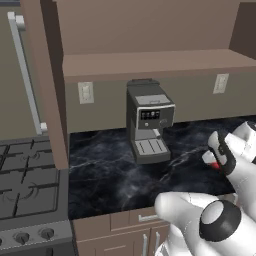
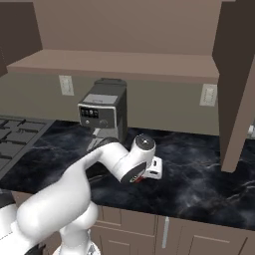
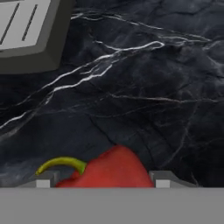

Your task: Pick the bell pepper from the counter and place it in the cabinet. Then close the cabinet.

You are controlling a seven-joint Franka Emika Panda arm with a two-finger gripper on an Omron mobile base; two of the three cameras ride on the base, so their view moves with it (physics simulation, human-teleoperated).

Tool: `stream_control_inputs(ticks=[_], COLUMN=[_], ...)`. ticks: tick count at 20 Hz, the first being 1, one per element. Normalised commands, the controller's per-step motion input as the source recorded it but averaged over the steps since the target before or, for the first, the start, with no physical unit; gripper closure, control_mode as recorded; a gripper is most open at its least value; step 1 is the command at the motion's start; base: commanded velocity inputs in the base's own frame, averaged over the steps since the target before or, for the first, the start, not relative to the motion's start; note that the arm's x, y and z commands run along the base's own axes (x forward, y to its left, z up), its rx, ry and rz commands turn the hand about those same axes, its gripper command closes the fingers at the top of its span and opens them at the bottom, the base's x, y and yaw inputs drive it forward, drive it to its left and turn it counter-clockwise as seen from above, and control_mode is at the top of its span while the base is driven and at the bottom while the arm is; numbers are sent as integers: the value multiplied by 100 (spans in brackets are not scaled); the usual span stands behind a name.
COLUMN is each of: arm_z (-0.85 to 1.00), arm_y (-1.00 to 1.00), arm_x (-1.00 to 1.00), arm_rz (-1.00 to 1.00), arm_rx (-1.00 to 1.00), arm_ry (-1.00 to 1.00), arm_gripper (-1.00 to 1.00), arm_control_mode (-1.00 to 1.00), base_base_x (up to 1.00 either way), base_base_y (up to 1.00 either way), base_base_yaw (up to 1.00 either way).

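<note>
Though partly hidden, gripper (image 3: 99,181) seemingly snug around bell pepper (image 3: 109,168)

Counter (image 1: 110,175): I read it as black with thin white marble veining, sharpest in my hand view. Bell pepper (image 3: 107,171): glossy red, with a curled yellow-green stem. Coffee machine (image 1: 147,122): mid grey body, darker top, black control panel with small white marks, pale slotted drip tray. Cabinet (image 1: 150,64): flat brown wood; the grey-taupe door beside it has a long silver bar handle (image 1: 24,70). Wall below is olive-grey with off-white outlets. Drawers (image 1: 131,220) brown, silver pulls. Stove (image 1: 27,185): grey, dark grates.
</note>
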Motion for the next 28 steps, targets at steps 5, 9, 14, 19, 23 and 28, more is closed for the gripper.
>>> stream_control_inputs(ticks=[5,9,14,19,23,28], arm_z=[100,100,100,100,100,88], arm_y=[4,8,0,0,0,0], arm_x=[1,11,14,26,8,1], arm_rz=[0,0,0,0,3,1], arm_rx=[-2,-2,0,0,0,-1], arm_ry=[0,11,26,5,1,-7], arm_gripper=[100,100,100,100,100,100], arm_control_mode=[-100,-100,-100,-100,-100,-100], base_base_x=[0,0,0,0,0,0], base_base_y=[0,0,0,0,0,0], base_base_yaw=[0,0,0,0,0,0])
